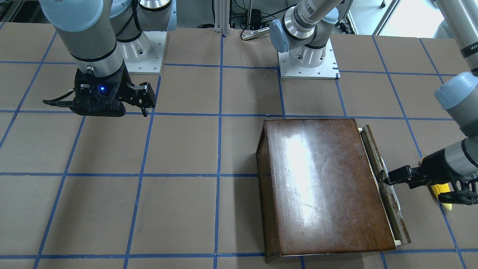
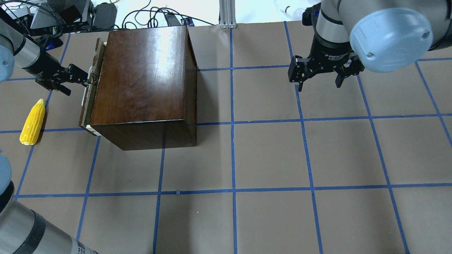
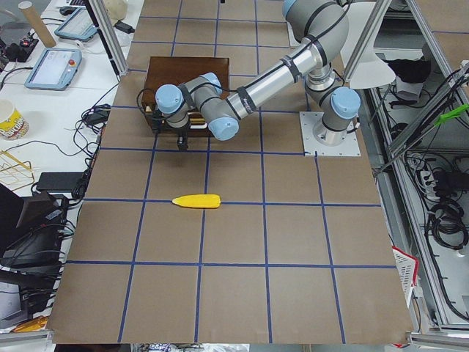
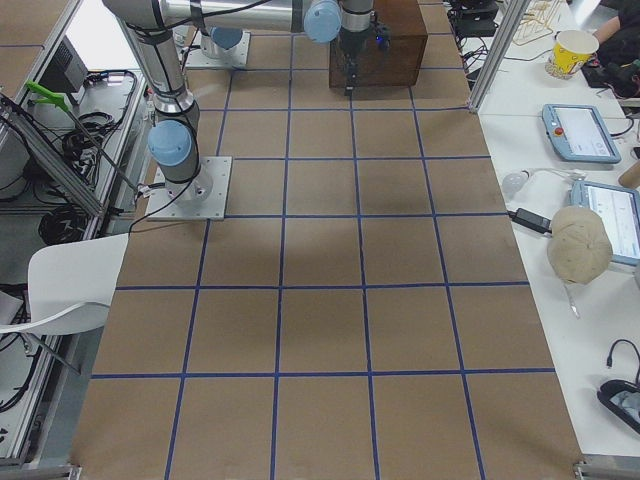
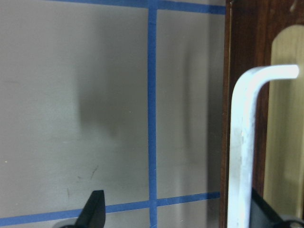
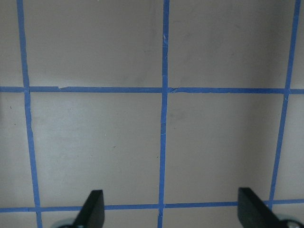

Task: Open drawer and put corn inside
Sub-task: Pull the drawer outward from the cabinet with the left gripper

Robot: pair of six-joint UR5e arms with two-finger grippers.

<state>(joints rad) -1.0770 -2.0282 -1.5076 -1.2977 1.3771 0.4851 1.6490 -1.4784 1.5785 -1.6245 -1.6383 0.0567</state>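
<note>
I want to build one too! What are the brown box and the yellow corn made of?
The box looks like dark varnished wood: glossy, with grain and glare. The corn seems plastic, maybe a toy: even bright yellow, molded ridges.

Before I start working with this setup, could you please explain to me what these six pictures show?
You see two robot arms bolted to a brown table marked with blue tape. Each arm ends in a two-finger gripper. Four pictures come from fixed cameras: one across the table facing the robot, one behind and above it, and one at each end of the table. The other two come from cameras on the wrists, looking past the fingers. A dark wooden box with a drawer stands on the table. A yellow corn lies beside it, apart from it. The left gripper is open, with the drawer's white handle between its fingers. The right gripper hangs open above the table, away from the box. Neither gripper holds anything.
</note>
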